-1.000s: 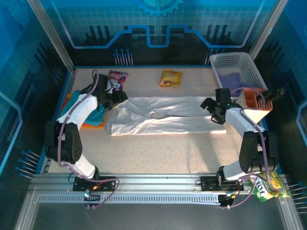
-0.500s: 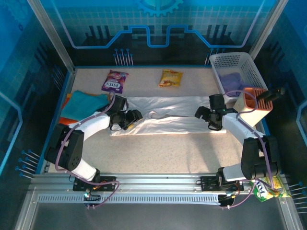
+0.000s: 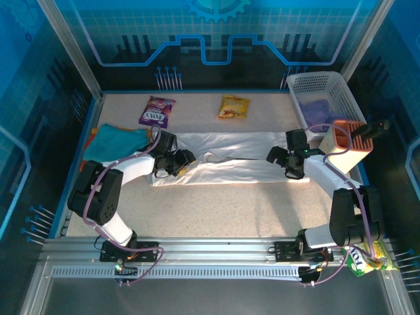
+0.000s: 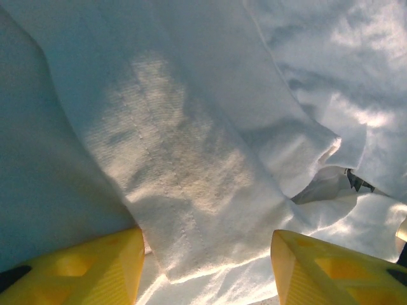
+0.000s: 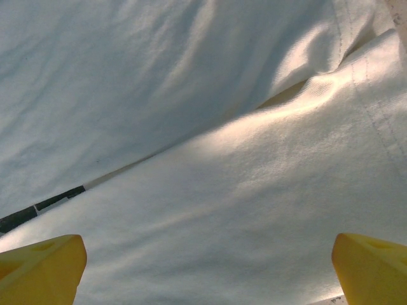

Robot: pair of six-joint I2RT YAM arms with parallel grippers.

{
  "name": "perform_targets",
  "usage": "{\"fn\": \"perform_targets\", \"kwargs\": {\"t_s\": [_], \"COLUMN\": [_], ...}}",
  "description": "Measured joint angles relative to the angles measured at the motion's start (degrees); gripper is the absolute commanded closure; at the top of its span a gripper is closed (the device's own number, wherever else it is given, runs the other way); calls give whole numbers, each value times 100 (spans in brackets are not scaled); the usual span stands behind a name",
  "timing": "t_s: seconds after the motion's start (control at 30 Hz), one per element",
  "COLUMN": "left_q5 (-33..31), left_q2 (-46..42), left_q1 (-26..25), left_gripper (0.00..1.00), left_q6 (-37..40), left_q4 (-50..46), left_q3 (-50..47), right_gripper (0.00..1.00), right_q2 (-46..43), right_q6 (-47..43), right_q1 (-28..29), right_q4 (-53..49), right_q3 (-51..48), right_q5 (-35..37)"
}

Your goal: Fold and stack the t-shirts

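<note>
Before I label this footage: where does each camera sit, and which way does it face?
Top external: fixed above, behind the bases, looking down on the table; both arms, left end effector and right end effector show.
Left wrist: on the left wrist, facing down onto the white t-shirt; its yellow fingers frame the bottom.
Right wrist: on the right wrist, facing down onto that shirt; its yellow fingers sit wide apart.
Shared: all three see the white t-shirt.

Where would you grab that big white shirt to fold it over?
Probably at its two short ends, coming from above. The white t-shirt lies flat as a long band across the table, and its layered edges there give a ridge to pinch.
</note>
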Motion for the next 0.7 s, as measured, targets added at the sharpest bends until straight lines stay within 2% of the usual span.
{"fn": "perform_targets", "kwargs": {"t_s": [0.3, 0.43, 0.5, 0.6, 0.7], "left_q5": [-125, -162, -164, -219, -286], "left_q2": [210, 350, 420, 483, 590], "left_q1": [0, 0, 0, -13, -26], "left_gripper": [69, 88, 90, 85, 85], "left_q6": [11, 2, 33, 39, 63], "left_q4": [2, 22, 15, -50, -92], "left_q3": [129, 315, 439, 675, 999], "right_gripper": [0, 0, 1, 1, 1], "right_q2": [2, 2, 2, 2, 2], "right_q6": [-4, -31, -46, -66, -66], "right_q1": [-4, -20, -44, -72, -92], "right_q4": [2, 0, 0, 0, 4], "right_q3": [0, 0, 0, 0, 0], "right_q5": [0, -7, -4, -7, -22]}}
